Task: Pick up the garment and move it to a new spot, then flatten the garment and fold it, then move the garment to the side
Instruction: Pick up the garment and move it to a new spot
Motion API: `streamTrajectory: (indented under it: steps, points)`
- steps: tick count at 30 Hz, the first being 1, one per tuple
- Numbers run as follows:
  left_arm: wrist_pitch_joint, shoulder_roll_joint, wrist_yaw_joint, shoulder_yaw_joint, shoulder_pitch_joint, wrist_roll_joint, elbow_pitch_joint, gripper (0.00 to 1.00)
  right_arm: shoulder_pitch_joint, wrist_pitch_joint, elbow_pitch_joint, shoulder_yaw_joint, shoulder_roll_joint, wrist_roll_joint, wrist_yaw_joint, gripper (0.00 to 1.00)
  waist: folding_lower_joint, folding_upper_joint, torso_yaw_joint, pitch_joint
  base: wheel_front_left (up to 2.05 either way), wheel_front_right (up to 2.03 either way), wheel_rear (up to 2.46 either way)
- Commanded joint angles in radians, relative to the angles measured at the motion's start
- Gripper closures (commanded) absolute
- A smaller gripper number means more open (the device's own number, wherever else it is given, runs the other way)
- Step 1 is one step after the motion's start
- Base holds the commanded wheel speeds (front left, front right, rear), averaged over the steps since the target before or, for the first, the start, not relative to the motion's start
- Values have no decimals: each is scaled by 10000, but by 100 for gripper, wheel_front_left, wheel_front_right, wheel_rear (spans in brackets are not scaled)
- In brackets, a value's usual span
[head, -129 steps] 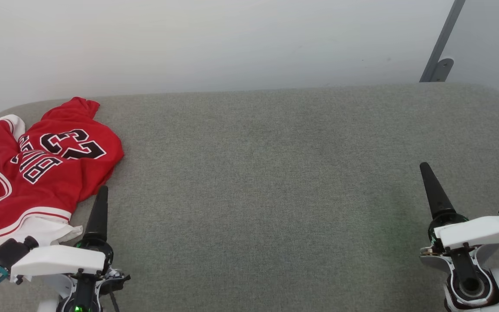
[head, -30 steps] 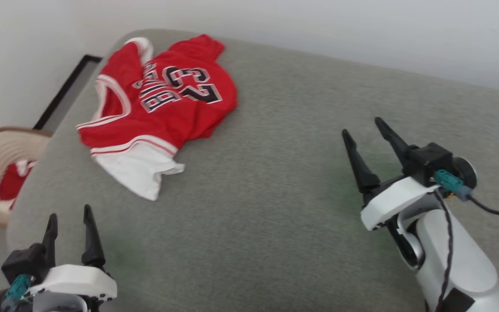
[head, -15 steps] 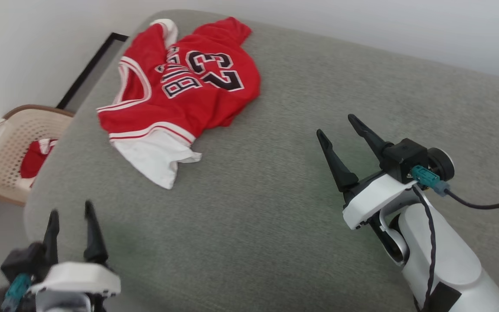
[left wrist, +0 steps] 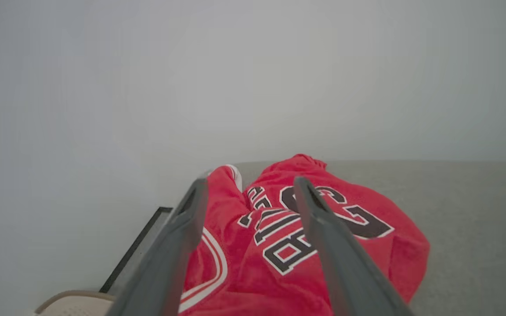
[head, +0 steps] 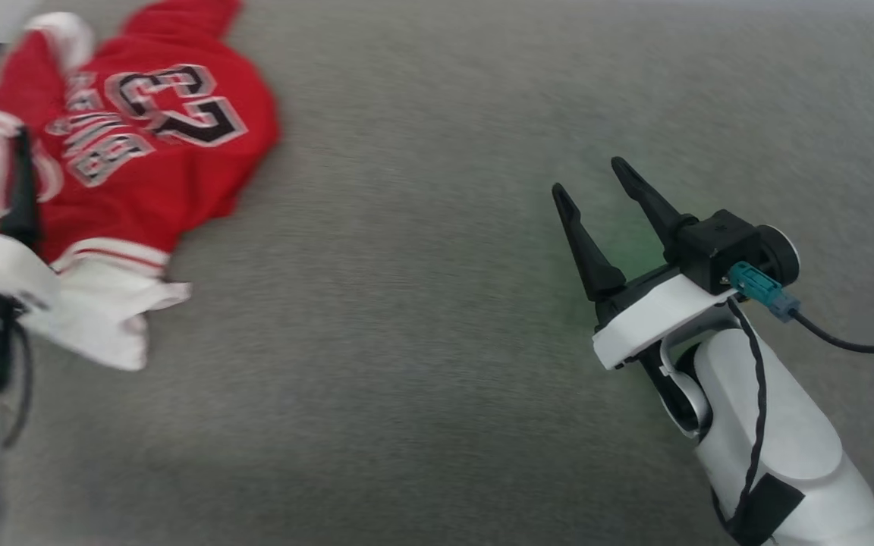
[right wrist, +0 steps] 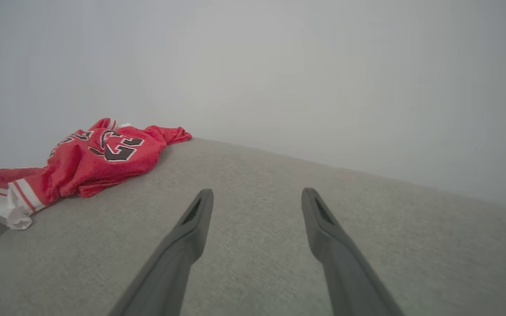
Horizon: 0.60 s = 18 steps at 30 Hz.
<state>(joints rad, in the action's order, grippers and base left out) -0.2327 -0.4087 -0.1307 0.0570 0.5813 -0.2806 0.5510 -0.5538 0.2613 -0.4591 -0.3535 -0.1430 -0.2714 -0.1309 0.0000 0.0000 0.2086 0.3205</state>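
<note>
- The left gripper (left wrist: 251, 182) has its two fingers spread apart with nothing clamped between them; in its wrist view they point across the garment (left wrist: 402, 254), towards the pale wall (left wrist: 253, 79)
- In the head view one dark left finger (head: 23, 186) stands at the far left edge, in front of the garment's striped neckline; contact with the cloth cannot be told
- The right gripper (head: 589, 176) is likewise spread and empty; its pale forearm rises from the lower right, fingers slanting up and left above the bare grey upholstered surface (head: 407, 303), well apart from the garment; a teal plug (head: 759, 292) with a black cable sits at its wrist
- The garment lies crumpled at the far left end of the surface, its white sleeve nearest the robot
- Writing: a black, white-outlined "23" reads clearly; the word beside it begins "BU", the rest lost in a fold
</note>
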Motion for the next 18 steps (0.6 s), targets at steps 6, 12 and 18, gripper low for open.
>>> streamTrajectory:
  steps: [6, 12, 18]
  points:
    - [2479, -2075, 15, -1311, 1633, -3328, 2061, 0, -146, 52, 375, 165, 435, 55, 3, 0, 0, 0, -2287, 1469, 0, 0, 0]
    - [5296, -3456, 13, -2080, 1547, -5264, 2959, 0, -131, 52, 582, 255, 691, 51, 3, 0, 0, 0, -3394, 1811, 0, 0, 0]
    - [6040, -3977, 18, -2206, 1237, -6126, 3742, 0, 15, 52, 829, 474, 819, 111, 3, 0, 0, 0, -4137, 2218, 0, 0, 0]
